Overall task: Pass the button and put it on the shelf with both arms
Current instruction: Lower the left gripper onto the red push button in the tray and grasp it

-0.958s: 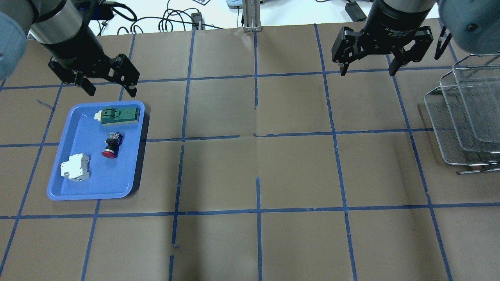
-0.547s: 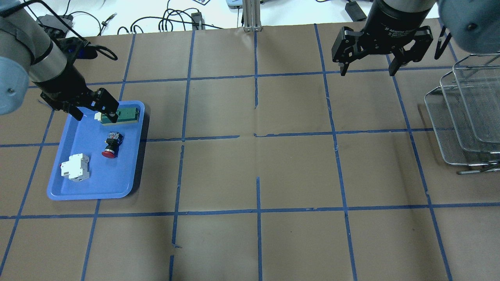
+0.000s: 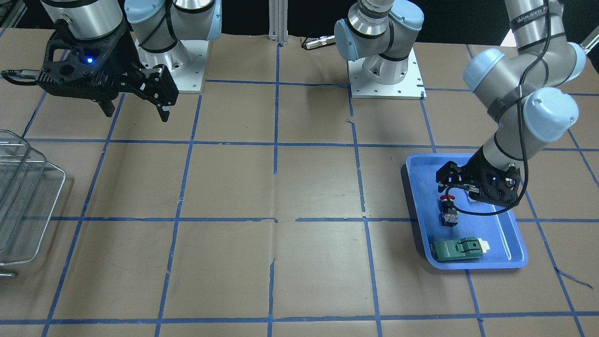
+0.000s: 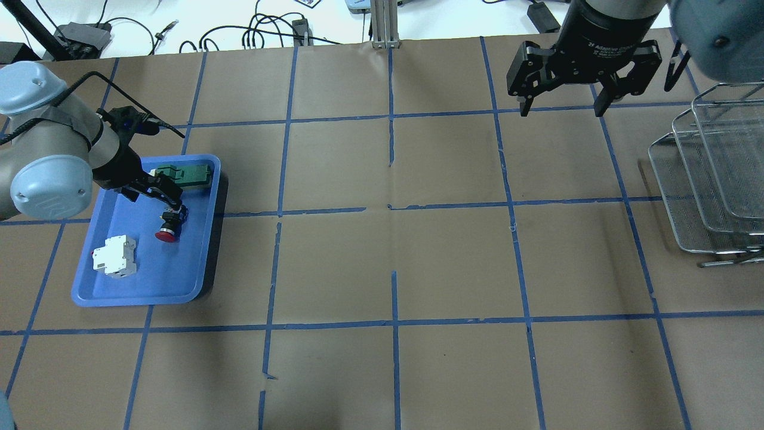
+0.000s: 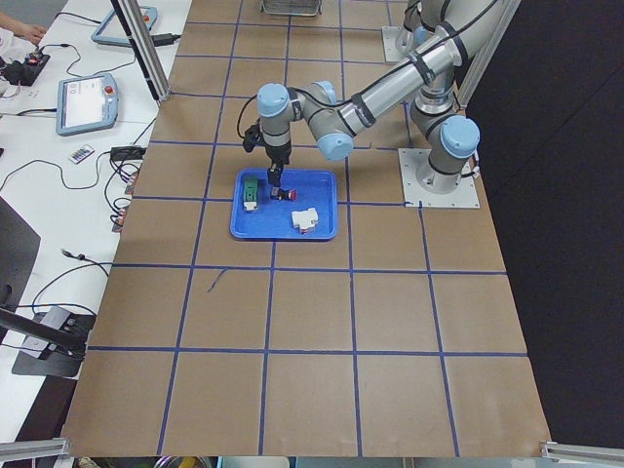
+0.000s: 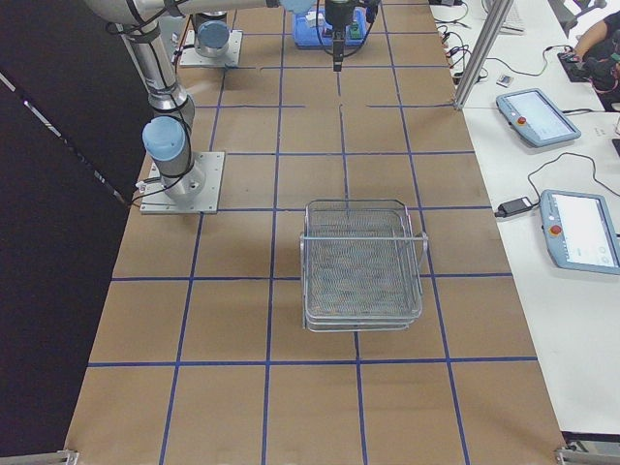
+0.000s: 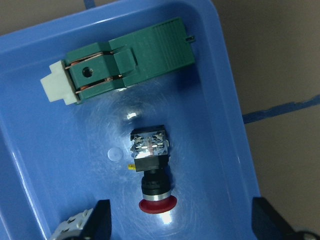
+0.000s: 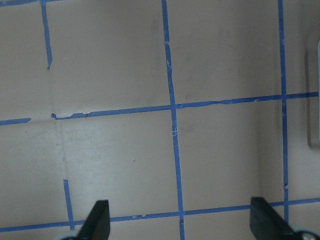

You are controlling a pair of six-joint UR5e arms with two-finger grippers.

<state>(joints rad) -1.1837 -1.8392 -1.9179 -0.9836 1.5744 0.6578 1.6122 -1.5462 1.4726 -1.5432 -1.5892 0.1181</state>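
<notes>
The button lies on its side in the blue tray, red cap toward the robot. In the left wrist view the button lies between and just ahead of my open fingertips. My left gripper is open and empty, still well above the tray and the button; it also shows in the front view above the button. My right gripper is open and empty, high over bare paper at the far right. The shelf stands at the table's right edge.
A green module lies at the tray's far end and a white breaker at its near left. Brown paper with a blue tape grid covers the table. Cables lie beyond the far edge.
My left gripper has come down and toward the robot, from beyond the tray's far edge to well above the button. The right arm has not moved.
</notes>
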